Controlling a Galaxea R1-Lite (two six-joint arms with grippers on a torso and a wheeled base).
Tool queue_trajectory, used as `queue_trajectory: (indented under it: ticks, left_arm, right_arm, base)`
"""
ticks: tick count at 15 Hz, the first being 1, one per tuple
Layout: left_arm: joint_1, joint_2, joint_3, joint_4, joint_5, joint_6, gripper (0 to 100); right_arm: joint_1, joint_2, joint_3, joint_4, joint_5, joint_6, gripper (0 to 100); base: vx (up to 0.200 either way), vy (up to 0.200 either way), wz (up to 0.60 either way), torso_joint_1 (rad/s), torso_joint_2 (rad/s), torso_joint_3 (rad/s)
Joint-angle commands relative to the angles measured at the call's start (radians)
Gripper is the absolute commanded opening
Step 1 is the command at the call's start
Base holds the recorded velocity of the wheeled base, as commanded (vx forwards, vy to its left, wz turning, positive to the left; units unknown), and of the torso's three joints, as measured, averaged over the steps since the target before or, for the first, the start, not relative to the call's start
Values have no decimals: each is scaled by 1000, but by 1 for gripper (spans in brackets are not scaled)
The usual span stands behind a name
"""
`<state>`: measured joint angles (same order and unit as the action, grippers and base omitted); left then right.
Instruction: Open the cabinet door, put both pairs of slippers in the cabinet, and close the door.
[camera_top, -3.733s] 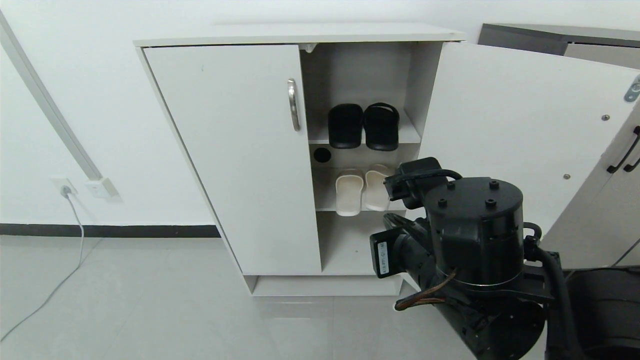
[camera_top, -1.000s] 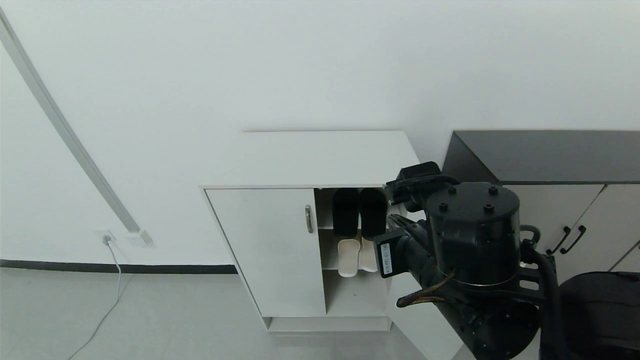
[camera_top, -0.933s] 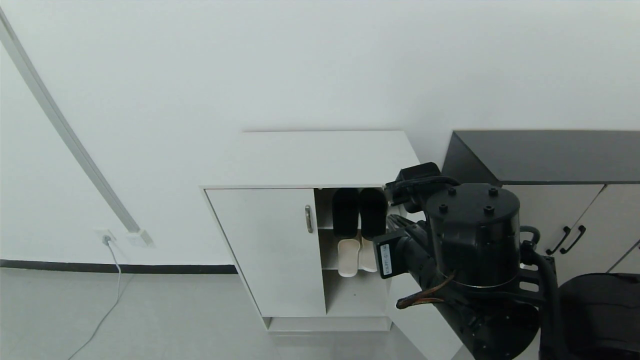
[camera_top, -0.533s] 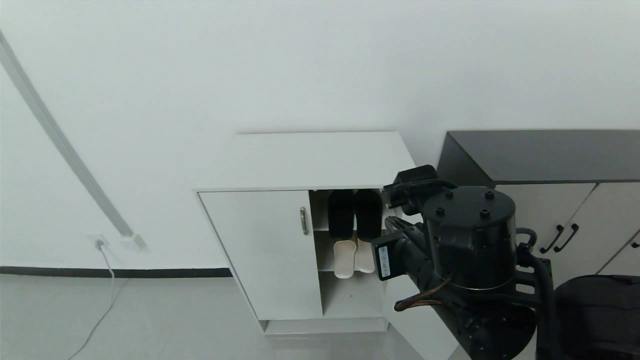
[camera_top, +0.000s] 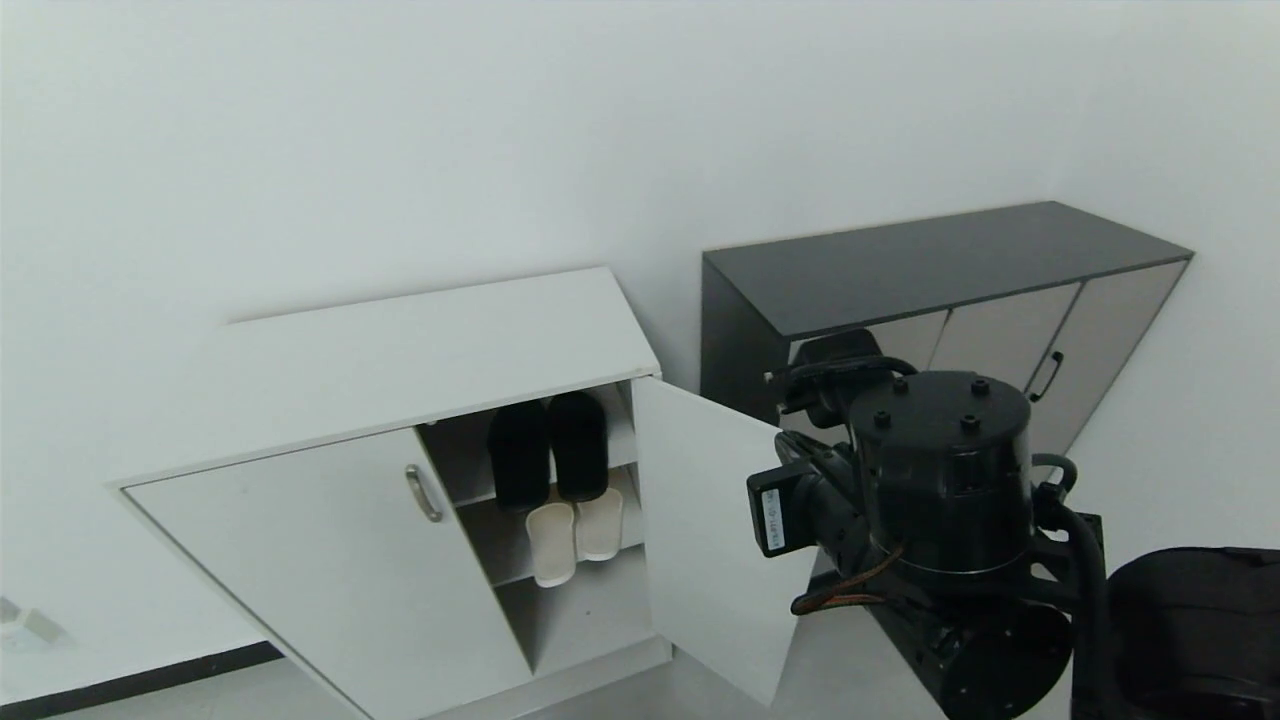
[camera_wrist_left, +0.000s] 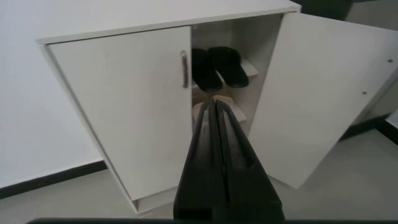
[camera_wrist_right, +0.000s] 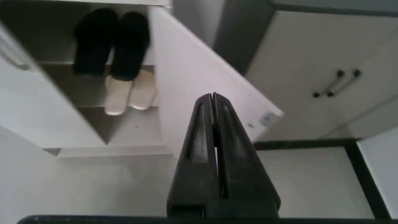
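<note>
The white cabinet (camera_top: 420, 340) stands with its left door (camera_top: 330, 580) closed and its right door (camera_top: 710, 540) swung open. A black pair of slippers (camera_top: 548, 445) lies on the upper shelf, and a white pair (camera_top: 575, 528) on the shelf below. In the left wrist view my left gripper (camera_wrist_left: 216, 106) is shut and empty. It hangs well in front of the opening, covering part of the white slippers (camera_wrist_left: 235, 111) under the black pair (camera_wrist_left: 221, 65). My right gripper (camera_wrist_right: 213, 99) is also shut and empty, held off the open door (camera_wrist_right: 199, 81) with both pairs (camera_wrist_right: 112, 40) beyond it.
A dark-topped grey cabinet (camera_top: 930, 260) with black handles (camera_wrist_right: 336, 82) stands right of the white one, close behind the open door. Bare grey floor (camera_wrist_right: 93, 180) lies in front. The closed left door carries a metal handle (camera_top: 424, 493).
The whole head picture has swung, so the camera moved: the cabinet now sits lower left at an angle and the dark cabinet shows more. Slippers stay on their shelves.
</note>
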<state>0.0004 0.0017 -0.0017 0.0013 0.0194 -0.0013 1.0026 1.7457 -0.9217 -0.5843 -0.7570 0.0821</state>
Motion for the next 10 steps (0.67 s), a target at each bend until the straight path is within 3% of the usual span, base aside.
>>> queue_trajectory:
  ticks: [1, 5, 10]
  left_arm:
    - [1, 0, 0, -1, 1, 0, 0]
    - [1, 0, 0, -1, 1, 1, 0]
    - [1, 0, 0, 0, 1, 1, 0]
  right_arm:
    - [-1, 3, 0, 0, 1, -1, 0]
    - [-5, 3, 0, 0, 1, -1, 0]
    - [-13, 14, 0, 0, 1, -1, 0]
  base:
    - [0, 0, 0, 0, 0, 0]
    - [0, 0, 0, 0, 0, 0]
    - [-200, 0, 0, -3, 1, 0]
